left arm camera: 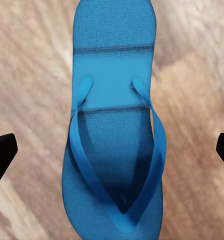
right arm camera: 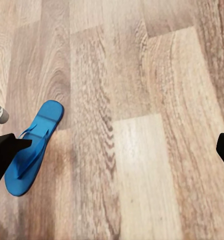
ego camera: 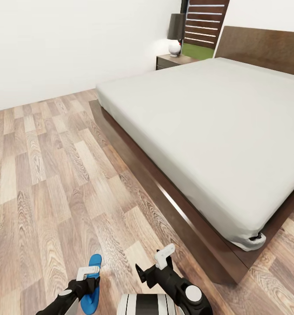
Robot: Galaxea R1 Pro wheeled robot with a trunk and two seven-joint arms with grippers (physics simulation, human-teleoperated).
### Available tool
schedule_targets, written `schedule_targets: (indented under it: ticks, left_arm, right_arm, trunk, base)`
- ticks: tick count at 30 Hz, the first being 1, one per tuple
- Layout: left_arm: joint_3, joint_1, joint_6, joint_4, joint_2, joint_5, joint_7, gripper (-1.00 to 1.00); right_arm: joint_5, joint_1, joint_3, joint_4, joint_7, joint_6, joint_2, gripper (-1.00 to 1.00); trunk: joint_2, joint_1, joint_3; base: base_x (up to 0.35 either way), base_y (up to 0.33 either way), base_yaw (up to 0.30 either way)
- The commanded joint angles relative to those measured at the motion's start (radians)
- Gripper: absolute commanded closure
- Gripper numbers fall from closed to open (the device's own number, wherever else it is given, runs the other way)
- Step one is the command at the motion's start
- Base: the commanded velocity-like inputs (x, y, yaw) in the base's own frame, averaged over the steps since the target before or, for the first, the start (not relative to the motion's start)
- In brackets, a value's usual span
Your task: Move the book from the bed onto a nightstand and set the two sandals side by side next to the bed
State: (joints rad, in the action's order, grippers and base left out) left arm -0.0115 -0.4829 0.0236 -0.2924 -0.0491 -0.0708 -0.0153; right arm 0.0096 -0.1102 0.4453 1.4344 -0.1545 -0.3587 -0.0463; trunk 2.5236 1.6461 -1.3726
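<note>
One blue sandal (left arm camera: 114, 130) lies flat on the wood floor (ego camera: 46, 175) at about 7 o'clock in the head view, near the foot corner of the bed (ego camera: 199, 131). The left claw (ego camera: 88, 273) hangs directly above it, spread wide, gripping nothing. To grasp well, I'd lower straight and close across the sole's narrow width. The right claw (ego camera: 164, 256) is also spread, empty.

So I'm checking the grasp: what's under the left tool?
A blue sandal lies strap-up on the wood floor, between the left tool's open fingers. Floor beneath the sandal is hidden.
</note>
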Motion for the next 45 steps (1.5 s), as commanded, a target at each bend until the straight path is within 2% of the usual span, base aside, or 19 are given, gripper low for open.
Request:
schedule_targets:
  ticks: [1,45]
  left_arm:
    - [-0.001,0.000,0.002,0.001,0.000,-0.007,-0.002,-1.00]
    - [-0.001,-0.001,0.002,0.001,0.000,-0.006,-0.002,-1.00]
  right_arm:
    - [0.001,0.000,-0.001,0.001,-0.003,-0.005,0.000,-1.00]
    - [0.001,0.000,0.006,0.001,-0.003,-0.005,0.000,-1.00]
  trunk:
    - [0.000,0.000,-0.001]
    - [0.000,0.000,-0.001]
  base:
    - [0.000,0.000,0.000]
    - [0.000,0.000,0.000]
